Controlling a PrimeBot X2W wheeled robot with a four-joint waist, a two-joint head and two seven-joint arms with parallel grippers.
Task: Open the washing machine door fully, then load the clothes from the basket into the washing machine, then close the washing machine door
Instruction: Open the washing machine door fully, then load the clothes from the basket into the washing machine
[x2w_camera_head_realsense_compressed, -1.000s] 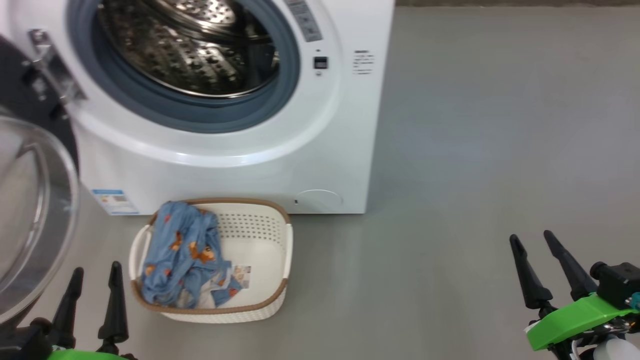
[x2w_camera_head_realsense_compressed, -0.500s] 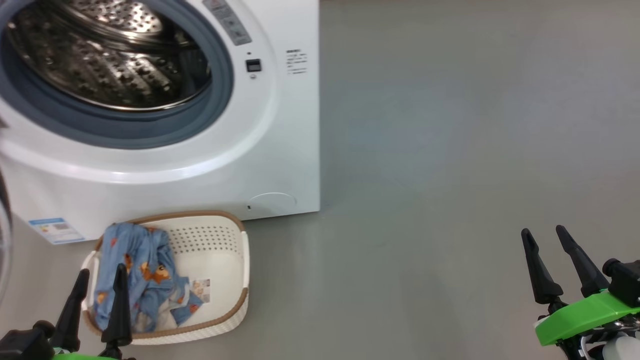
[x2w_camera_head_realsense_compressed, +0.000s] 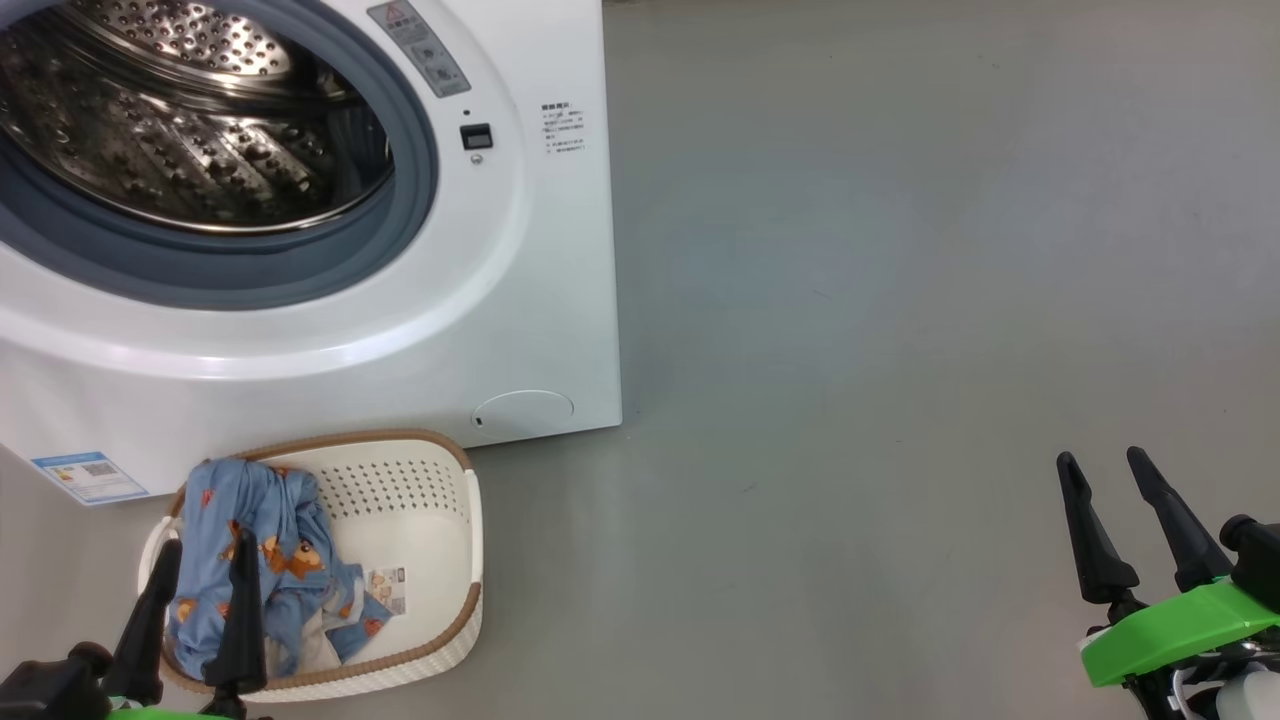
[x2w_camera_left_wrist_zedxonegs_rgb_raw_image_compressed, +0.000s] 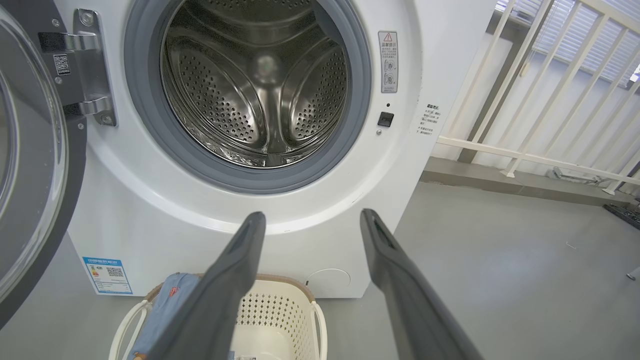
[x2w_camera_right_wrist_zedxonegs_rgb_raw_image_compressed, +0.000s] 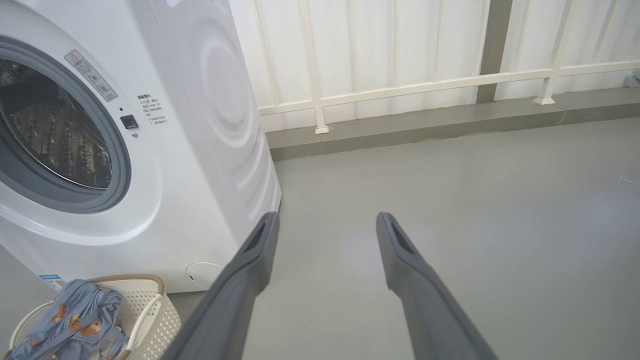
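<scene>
Camera swung right; the left gripper (x2w_camera_head_realsense_compressed: 207, 541) now overlaps the basket (x2w_camera_head_realsense_compressed: 472, 540).

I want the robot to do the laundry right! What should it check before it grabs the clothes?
1. The washing machine door is swung wide open: ok.
2. The drum is empty, nothing blocking it: ok.
3. The clothes lie in the basket: ok.
4. The left gripper is open, empty and by the basket: ok.
5. The right gripper is open, empty, over bare floor: ok.
6. The left gripper is low enough to reach the clothes: cannot tell.
</scene>
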